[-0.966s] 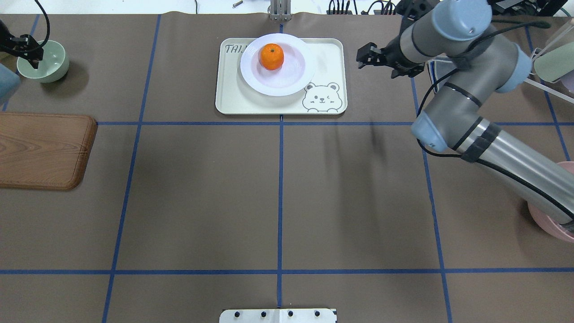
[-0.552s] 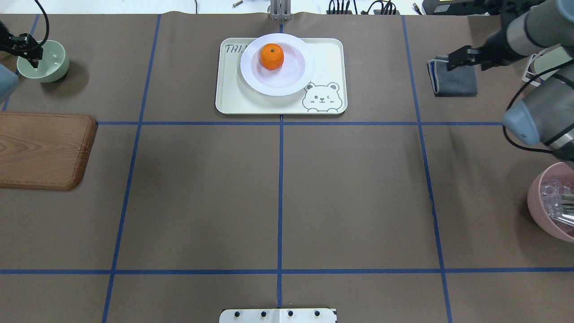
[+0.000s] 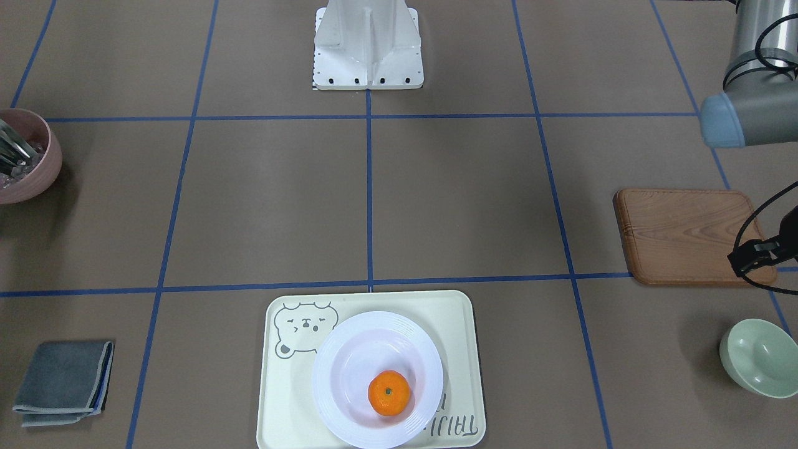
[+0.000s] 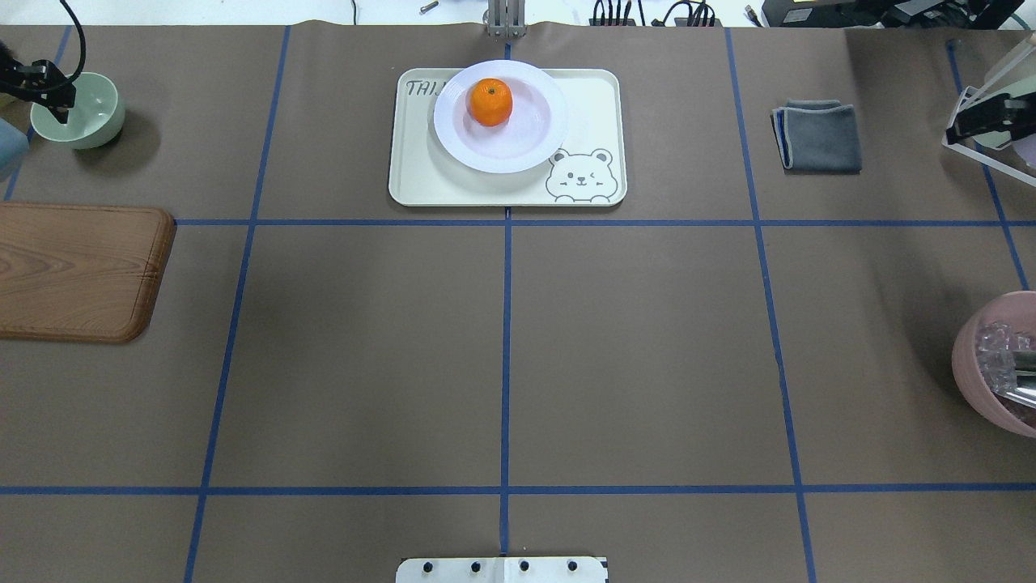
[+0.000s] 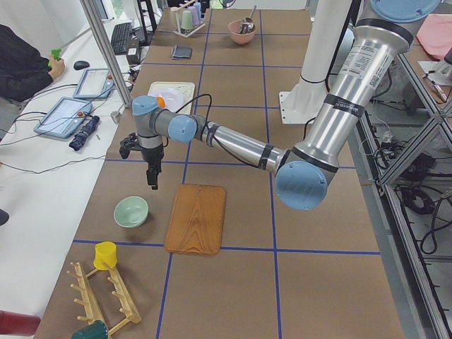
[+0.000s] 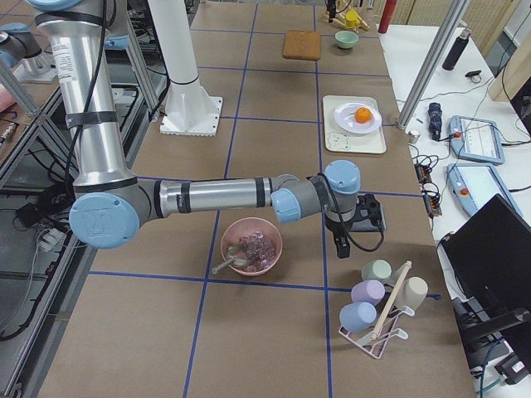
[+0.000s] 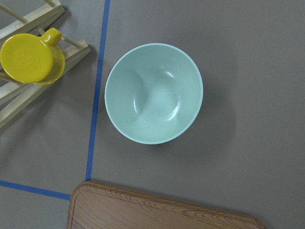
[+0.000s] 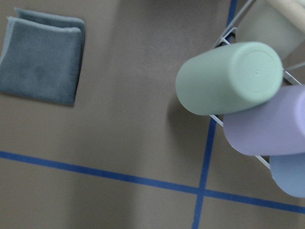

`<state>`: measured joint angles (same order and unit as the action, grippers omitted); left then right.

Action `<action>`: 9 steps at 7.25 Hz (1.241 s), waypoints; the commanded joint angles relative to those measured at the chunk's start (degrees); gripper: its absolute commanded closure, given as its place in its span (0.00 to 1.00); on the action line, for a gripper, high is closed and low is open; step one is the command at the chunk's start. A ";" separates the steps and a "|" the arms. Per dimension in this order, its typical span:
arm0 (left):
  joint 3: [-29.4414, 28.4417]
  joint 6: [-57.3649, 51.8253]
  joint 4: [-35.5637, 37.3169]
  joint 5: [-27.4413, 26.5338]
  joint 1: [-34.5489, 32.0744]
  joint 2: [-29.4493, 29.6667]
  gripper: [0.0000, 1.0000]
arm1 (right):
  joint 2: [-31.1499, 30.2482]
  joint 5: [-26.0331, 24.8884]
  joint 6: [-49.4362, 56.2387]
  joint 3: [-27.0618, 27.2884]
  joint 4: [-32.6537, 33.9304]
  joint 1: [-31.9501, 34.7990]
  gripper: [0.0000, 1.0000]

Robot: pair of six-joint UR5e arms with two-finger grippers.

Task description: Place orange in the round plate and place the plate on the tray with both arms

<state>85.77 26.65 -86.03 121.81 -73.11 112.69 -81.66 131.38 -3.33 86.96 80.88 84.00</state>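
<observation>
Orange [image 4: 490, 102] sits in the round plate [image 4: 530, 154], which rests on the tray [image 4: 486, 191].

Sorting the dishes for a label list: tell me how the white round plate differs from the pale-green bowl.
The white round plate is wider and shallower, with a ridged rim; the pale-green bowl is smaller, deeper and smooth-rimmed. The plate holds an orange; the bowl is empty. The plate sits on the tray; the bowl stands directly on the table. Both are round, glossy and upright.
</observation>
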 commanded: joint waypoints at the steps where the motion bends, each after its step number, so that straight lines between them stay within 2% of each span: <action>1: -0.16 -3.61 -0.01 5.78 -3.25 -3.33 0.02 | 0.63 0.11 10.43 0.22 12.25 3.53 0.00; 3: -0.16 -9.50 0.51 11.15 -7.11 -5.89 0.02 | 0.72 0.54 13.50 -0.04 15.10 4.50 0.00; 5: -0.25 -17.82 0.95 11.43 -12.29 -9.04 0.02 | 0.10 0.98 13.43 0.05 14.93 4.59 0.00; 6: -0.16 -22.04 0.87 12.13 -14.84 -11.59 0.02 | -1.81 3.16 13.26 0.49 14.40 4.76 0.00; 7: -0.25 -24.69 0.95 15.01 -16.69 -13.44 0.02 | -2.62 3.62 13.17 0.23 14.31 4.77 0.00; 9: -0.51 -27.70 0.43 15.13 -17.33 -16.44 0.02 | -2.63 3.53 12.82 0.66 14.31 4.77 0.00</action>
<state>85.42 0.78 -85.25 136.62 -89.86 98.13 -84.13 134.79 9.78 87.36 95.22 88.76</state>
